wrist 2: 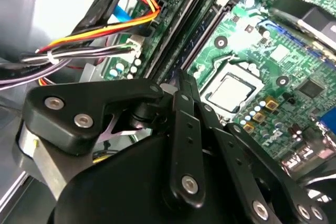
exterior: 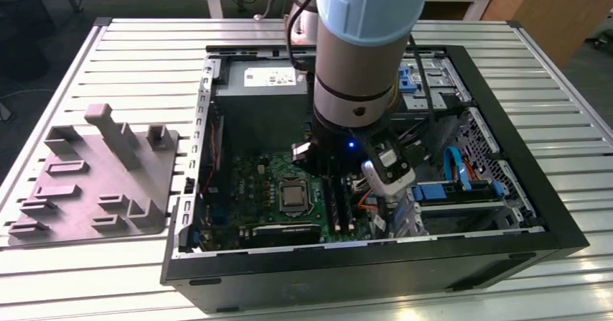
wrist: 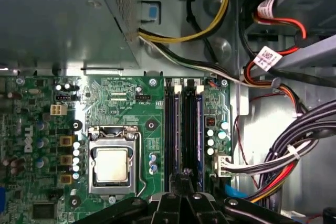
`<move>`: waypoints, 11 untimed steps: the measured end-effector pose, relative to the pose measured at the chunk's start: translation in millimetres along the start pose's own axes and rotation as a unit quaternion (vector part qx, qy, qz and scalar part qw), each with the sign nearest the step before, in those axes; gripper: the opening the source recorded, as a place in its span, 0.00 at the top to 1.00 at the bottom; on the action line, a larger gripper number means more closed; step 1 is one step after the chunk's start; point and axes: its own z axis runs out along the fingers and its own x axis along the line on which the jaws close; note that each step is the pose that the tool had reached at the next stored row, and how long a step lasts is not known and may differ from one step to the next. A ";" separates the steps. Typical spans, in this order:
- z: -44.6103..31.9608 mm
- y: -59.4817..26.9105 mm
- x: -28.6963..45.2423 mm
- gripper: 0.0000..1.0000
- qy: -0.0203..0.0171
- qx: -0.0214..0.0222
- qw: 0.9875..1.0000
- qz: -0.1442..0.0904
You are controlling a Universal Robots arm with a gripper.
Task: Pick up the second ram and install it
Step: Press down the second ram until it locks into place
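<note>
Evidently my gripper [wrist 2: 181, 85], fingers drawn together, hangs right over the second ram [wrist: 185, 129], which seems seated in a slot of the motherboard [wrist: 121, 98] just below the exterior view's centre, a light, stiff, fragile stick best handled by its long edges.

The arm [exterior: 369, 48] is a thick cylinder with a pale blue cap and a silver-grey sleeve ringed by black bands, and a small blue light glows at its black wrist. A white and black camera housing [exterior: 386, 169] hangs beside it. The gripper [wrist 2: 181, 85] is matte black, built of flat linkage bars pinned with silver screws.
</note>
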 end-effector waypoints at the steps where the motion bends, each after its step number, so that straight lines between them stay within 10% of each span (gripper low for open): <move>1: -2.5 0.2 -0.1 0.90 0.000 0.000 1.000 0.000; 11: -11.1 0.8 -0.3 0.90 0.000 0.000 1.000 0.000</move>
